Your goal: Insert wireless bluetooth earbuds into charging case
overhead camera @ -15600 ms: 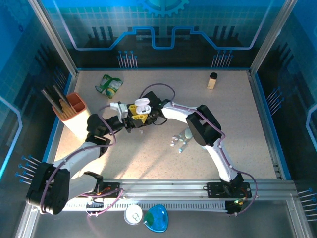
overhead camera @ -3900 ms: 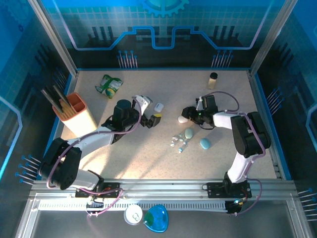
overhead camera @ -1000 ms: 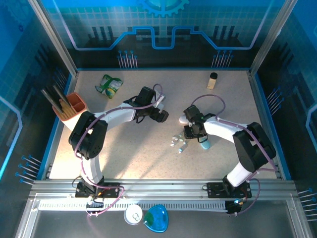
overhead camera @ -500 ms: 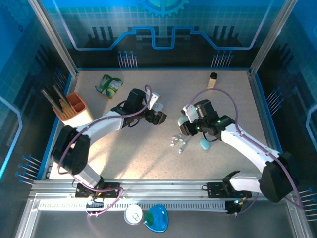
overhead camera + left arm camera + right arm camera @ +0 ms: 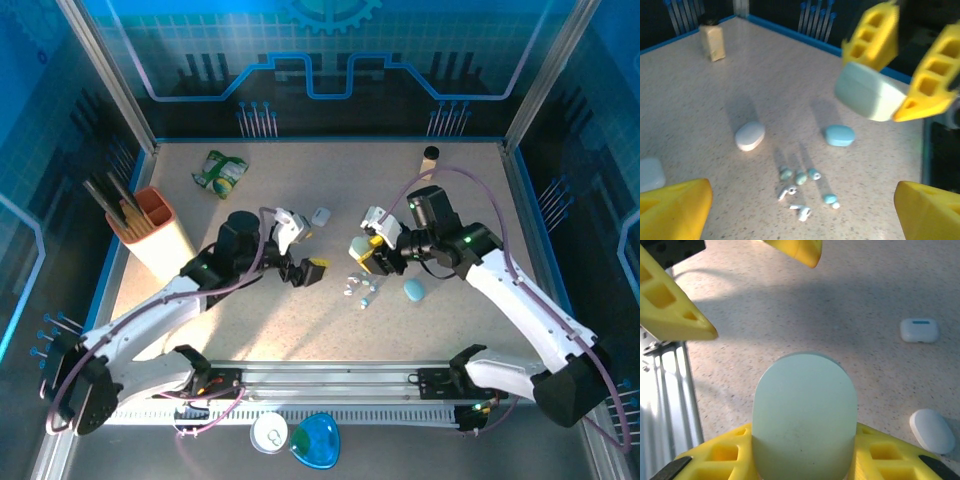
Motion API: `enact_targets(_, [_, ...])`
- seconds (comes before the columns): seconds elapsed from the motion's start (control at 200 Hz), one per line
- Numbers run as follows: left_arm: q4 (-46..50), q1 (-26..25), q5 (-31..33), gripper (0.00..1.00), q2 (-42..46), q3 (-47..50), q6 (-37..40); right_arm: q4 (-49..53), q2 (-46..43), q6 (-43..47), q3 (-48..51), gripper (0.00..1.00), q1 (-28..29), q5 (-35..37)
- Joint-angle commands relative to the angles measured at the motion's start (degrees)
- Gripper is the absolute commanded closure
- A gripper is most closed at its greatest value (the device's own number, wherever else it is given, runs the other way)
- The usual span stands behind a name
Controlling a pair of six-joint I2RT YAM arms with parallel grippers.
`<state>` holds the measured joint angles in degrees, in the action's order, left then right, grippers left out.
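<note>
Top external and wrist views: case held in the right pincer, earbuds loose on the counter

We find the right pincer (image 5: 378, 252) closed on a pale mint charging case (image 5: 805, 415). It grips the case across its narrow width, with the rounded end standing out past the pincer's end. From the left wrist view the case appears raised off the counter (image 5: 480, 180), and we see no open lid on it.

The earbuds (image 5: 801, 192), several tiny white and teal bits, lie loose in a small cluster on the counter. From above, the cluster sits just toward the near edge from the right pincer, close to the held case. A teal case (image 5: 414, 289) lies just to the right of the cluster. The left pincer (image 5: 308, 248) stands to the left of the cluster, near it but farther off than the right one. The white bits have stems that show which way they lie, but the teal ones are too small for us to tell any one's long axis.

The left pincer is spread wide and carries nothing. From its own camera the cluster lies ahead and below, between its two fingers (image 5: 672, 207). A white pebble case (image 5: 750, 136) rests left of the cluster in that view.

The left arm reaches diagonally from its base toward mid-counter, wrist turned to face the right arm. The right arm runs from its base up the right side of the counter, then folds back leftward, its pincer pointing at the left one.

Our judgement is that the right pincer is nearer but occupied. The free left pincer must therefore take the earbuds, moving forward and down. The case would need opening first.
</note>
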<state>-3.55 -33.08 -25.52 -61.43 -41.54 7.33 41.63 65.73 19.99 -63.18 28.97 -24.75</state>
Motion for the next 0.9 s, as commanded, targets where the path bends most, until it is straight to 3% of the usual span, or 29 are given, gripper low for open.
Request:
enact_targets(0.0, [-0.84,-0.24,-10.56,0.08,2.19,1.86,4.87,7.83,-0.96,6.59,-3.20,0.73,1.31,-5.84])
enact_targets(0.175, [-5.28,-0.32,-19.02,0.13,-0.69,1.20,5.89,9.88,0.38,9.85,-6.21,0.74,3.25,-9.42])
enact_targets(0.365, [-12.50,-1.10,-23.88,0.23,-2.04,1.81,2.45,12.34,3.40,14.44,-9.70,0.74,4.60,-13.20])
enact_targets(0.895, [-18.33,-2.31,-28.06,0.45,-4.05,2.75,-2.97,17.26,11.02,17.10,-16.01,0.76,7.15,-15.99])
